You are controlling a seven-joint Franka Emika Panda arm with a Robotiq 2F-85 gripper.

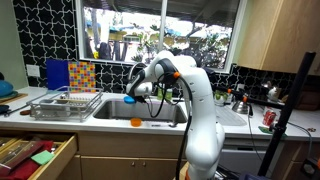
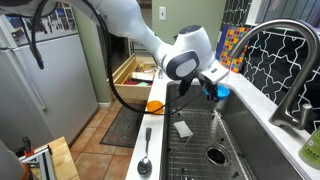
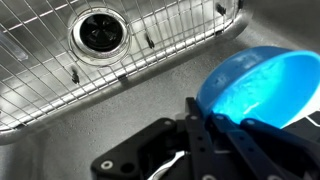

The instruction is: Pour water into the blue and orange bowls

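Note:
My gripper (image 3: 205, 122) is shut on the rim of the bright blue bowl (image 3: 262, 84), which hangs tilted above the steel sink with its inside facing the wrist camera. In both exterior views the blue bowl (image 1: 130, 99) (image 2: 219, 92) sits at the end of the arm over the basin, the gripper (image 1: 137, 94) (image 2: 208, 84) right beside it. The small orange bowl (image 1: 136, 122) (image 2: 154, 105) stands on the counter strip at the sink's front edge, apart from the gripper. I cannot tell whether either bowl holds water.
A wire grid and a round drain (image 3: 100, 32) cover the sink floor. A faucet (image 2: 291, 58) arches over the basin. A dish rack (image 1: 65, 104) stands beside the sink, a spoon (image 2: 145, 164) lies on the counter, and a drawer (image 1: 35, 155) is pulled open.

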